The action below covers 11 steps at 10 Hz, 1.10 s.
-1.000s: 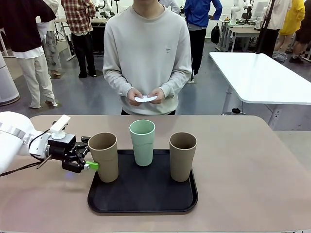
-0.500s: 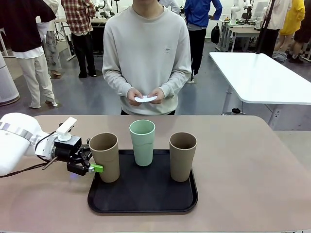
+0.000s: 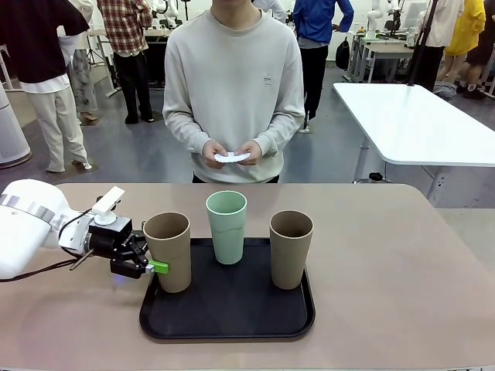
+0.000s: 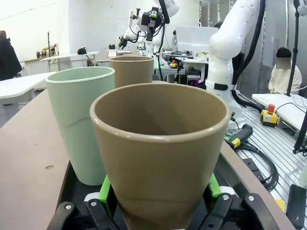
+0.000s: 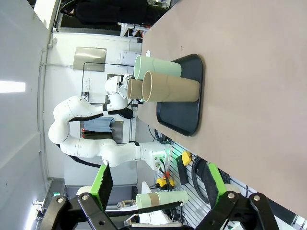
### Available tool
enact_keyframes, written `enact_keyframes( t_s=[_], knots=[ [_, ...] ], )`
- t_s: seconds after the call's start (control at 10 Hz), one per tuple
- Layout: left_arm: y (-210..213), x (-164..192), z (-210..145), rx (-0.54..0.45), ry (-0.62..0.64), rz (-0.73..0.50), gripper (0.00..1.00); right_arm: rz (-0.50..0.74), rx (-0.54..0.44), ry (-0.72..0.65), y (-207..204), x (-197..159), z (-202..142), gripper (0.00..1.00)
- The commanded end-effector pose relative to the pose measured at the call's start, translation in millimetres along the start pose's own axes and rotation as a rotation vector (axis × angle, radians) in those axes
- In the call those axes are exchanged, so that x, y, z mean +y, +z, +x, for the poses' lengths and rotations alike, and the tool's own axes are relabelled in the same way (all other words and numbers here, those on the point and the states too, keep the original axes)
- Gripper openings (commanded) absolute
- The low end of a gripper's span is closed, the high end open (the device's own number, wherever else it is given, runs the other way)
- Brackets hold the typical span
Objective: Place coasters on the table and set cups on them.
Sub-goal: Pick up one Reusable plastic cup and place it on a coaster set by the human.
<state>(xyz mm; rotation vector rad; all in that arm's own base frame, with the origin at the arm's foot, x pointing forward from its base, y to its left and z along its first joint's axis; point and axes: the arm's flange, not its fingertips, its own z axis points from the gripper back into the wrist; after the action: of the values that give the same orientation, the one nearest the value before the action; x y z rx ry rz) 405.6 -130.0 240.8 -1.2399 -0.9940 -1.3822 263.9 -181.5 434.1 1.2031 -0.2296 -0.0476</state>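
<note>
One mint cup (image 3: 227, 228), right tan cup (image 3: 291, 251), left tan cup (image 3: 170, 251), tall, tapered

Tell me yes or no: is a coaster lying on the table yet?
Yes, one coaster lies on the table at the left, the rest are held between the person's hands past the table's far edge, and all three cups stand on the black tray.

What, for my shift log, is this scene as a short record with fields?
left jaws: closed on left tan cup, low down
right jaws: open, holding nothing
other cups: mint cup and right tan cup, upright on black tray
coasters: one on the table at the left, the rest held in the person's hands
</note>
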Motion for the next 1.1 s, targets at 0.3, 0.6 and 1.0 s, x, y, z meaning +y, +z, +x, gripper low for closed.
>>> enact_keyframes(
  t_s=[0.3,0.6,1.0],
  knots=[
    [3,-14,-14,-0.020,-0.084,0.019,0.27,0.025,-0.007,0.014,-1,0,2,1.00],
    [3,-40,66,-0.004,-0.053,0.053,0.00,0.025,-0.007,0.014,-1,0,2,1.00],
    [-27,-65,185,0.041,-0.107,0.046,0.00,0.025,-0.007,0.014,-1,0,2,1.00]
  ],
)
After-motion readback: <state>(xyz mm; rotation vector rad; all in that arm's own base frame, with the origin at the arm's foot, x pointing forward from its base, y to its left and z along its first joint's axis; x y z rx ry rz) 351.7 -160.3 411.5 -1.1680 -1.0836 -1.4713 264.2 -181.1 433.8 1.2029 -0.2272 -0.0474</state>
